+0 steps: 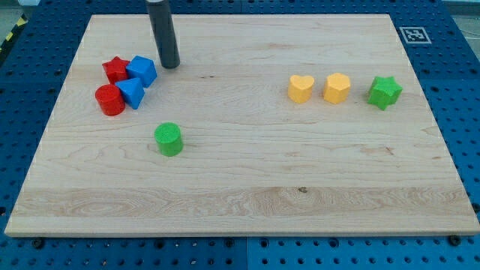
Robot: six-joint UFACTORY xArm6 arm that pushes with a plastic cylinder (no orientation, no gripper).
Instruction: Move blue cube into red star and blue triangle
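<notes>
A pale wooden desk [247, 172] sits on blue pegboard [457, 45], and my jawless tip [170, 64] rests just right of the blue cube [142, 70], which touches the red star [115, 70] and blue triangle [131, 92].

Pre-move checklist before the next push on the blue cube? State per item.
1. My tip located: ok, just off the blue cube's right side toward the view's top.
2. Tip touching the cube: no, a small gap shows between them.
3. Cube against the red star: ok, they appear to touch.
4. Cube against the blue triangle: ok, it sits directly above it, apparently touching.
5. Red cylinder in the cluster: ok, beside the triangle on the view's left.
6. Green cylinder out of the way: ok, apart, toward the view's bottom.
</notes>
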